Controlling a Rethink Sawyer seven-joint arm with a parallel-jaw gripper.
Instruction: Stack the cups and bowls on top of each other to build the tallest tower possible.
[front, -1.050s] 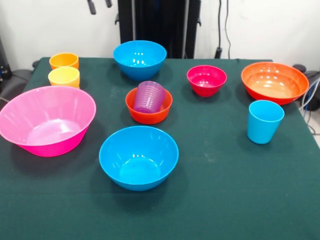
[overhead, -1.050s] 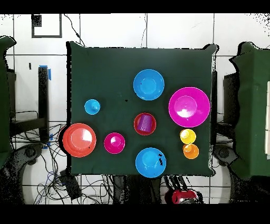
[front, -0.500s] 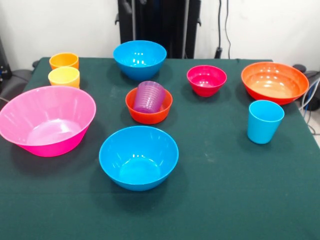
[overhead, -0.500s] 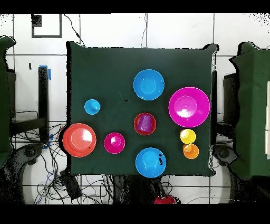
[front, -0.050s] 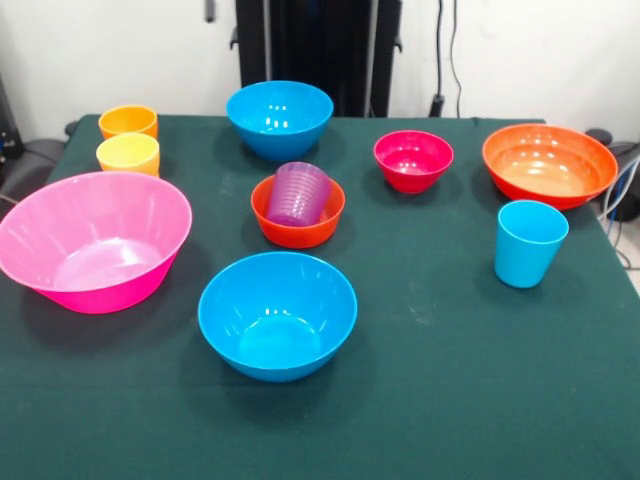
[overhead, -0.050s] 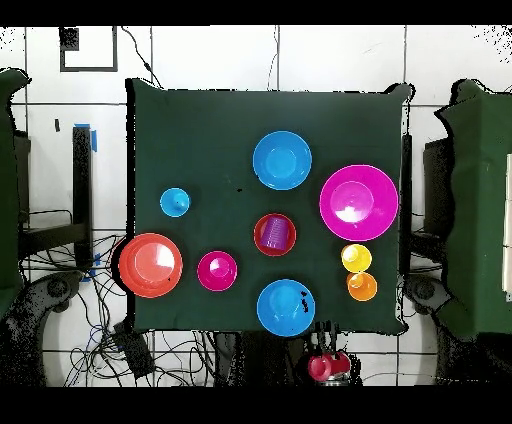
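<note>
I am seeing the arm (overhead, -0.050s: 327, 362) drawn back off the table (front, -0.050s: 450, 400); in the overhead view its red and black end is sitting just past the table's edge, beside the blue bowl that lies nearest that edge. In the front view only a thin dark tip of the gripper (front, -0.050s: 210, 10) is showing at the top edge, above the far blue bowl (front, -0.050s: 279, 117), well clear of everything. I cannot tell whether its fingers are apart or together.

Nothing is stacked into a tower. The purple cup (front, -0.050s: 298, 193) is lying tilted inside the small orange bowl (front, -0.050s: 297, 222) near the table's middle. The near blue bowl (front, -0.050s: 277, 313) is sitting upright in front of that pair. The big pink bowl (front, -0.050s: 92, 240) is resting at the left side of the front view. Behind it the yellow cup (front, -0.050s: 128, 153) and the orange cup (front, -0.050s: 128, 121) are standing upright, just beside each other, the orange one farther back.

On the right side of the front view the small magenta-red bowl (front, -0.050s: 413, 159) is sitting between the far blue bowl and the wide orange bowl (front, -0.050s: 549, 164). The light blue cup (front, -0.050s: 529, 242) is standing upright in front of the wide orange bowl, apart from it.
</note>
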